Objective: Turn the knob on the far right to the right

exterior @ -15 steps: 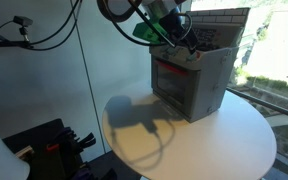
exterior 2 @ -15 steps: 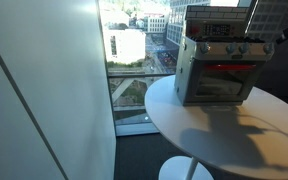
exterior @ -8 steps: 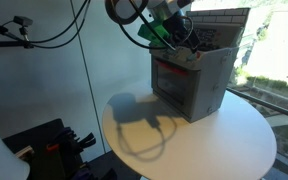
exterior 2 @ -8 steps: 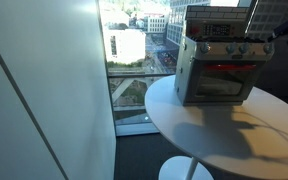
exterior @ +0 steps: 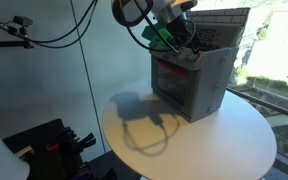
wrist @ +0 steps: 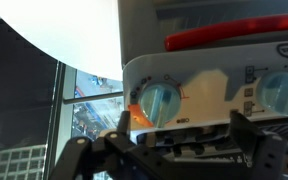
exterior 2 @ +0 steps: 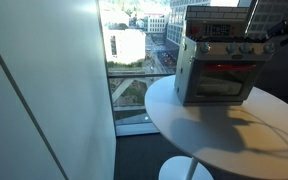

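Note:
A grey toy oven stands on a round white table, seen in both exterior views. A row of small knobs runs along its front strip. The knob at the far right end shows in the wrist view as a bluish round dial next to the oven's side edge. My gripper is open, its dark fingers set wide apart just in front of the strip, with the dial nearer one finger. Whether a finger touches the dial I cannot tell. In the exterior views the gripper is at the oven's upper front corner.
The table has its edge close to a tall window with a city view. A neighbouring knob and the red door handle lie close by. Black equipment and hanging cables sit beside the table.
The gripper has moved a little closer to the far-right end of the oven's knob strip. The oven has not moved.

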Controlling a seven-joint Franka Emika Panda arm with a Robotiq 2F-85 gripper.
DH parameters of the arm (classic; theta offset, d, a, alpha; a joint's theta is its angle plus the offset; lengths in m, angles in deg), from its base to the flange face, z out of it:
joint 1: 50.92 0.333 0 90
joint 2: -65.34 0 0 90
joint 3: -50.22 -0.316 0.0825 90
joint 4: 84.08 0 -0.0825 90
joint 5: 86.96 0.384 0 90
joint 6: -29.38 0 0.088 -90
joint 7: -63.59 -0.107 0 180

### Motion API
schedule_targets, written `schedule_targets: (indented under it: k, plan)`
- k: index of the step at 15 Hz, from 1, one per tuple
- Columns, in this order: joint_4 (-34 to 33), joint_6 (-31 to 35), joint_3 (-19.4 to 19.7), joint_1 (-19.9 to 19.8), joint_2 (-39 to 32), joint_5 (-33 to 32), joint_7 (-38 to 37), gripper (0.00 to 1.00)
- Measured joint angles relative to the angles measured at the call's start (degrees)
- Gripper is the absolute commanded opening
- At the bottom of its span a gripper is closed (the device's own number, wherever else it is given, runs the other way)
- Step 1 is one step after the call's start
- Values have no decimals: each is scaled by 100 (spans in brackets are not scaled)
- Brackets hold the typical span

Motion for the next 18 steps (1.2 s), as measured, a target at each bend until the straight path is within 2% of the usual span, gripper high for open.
schedule_targets:
  k: [3,8,9,18]
  plan:
    - [-80,0,-22,0,-96,0,1,47]
    - [-132,14,-24,-70,-145,0,6,9]
    - [-132,14,-19,-94,-147,0,7,4]
    - [-142,21,-12,-142,-141,1,-4,6]
